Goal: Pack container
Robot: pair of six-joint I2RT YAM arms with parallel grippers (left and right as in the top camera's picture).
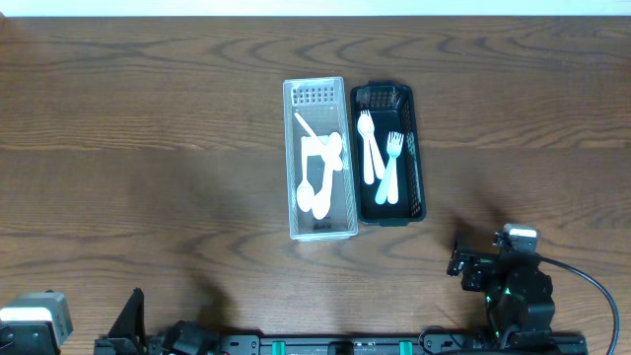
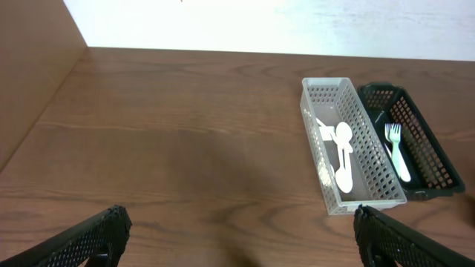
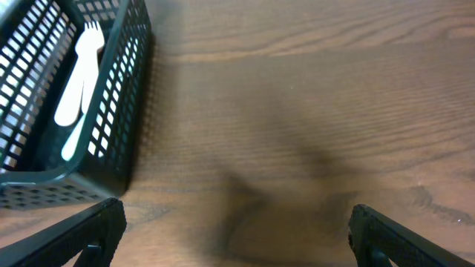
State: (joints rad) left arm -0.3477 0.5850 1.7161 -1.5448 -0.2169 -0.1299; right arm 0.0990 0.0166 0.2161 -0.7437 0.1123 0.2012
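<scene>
Far left, high over the brown wooden worktop point(image 1: 148, 148), the left claw point(image 2: 239, 230) hangs with its fingers spread wide, empty. Mid-worktop, the clear perforated plastic basket point(image 1: 317, 95) holds white plastic spoons point(image 1: 317, 187). Just beside it on the right, the black perforated plastic basket point(image 1: 383, 97) holds white plastic forks point(image 1: 369, 158). The right claw point(image 3: 237, 222), near that basket's corner, is likewise splayed and empty. No loose cutlery shows, so packing looks finished; the next move calls only for checking for strays

The middle of the table point(image 1: 148, 148) is blocked by the white basket point(image 1: 321, 230) and the black basket point(image 1: 417, 158), set side by side. Open wood is seen all around them.
</scene>
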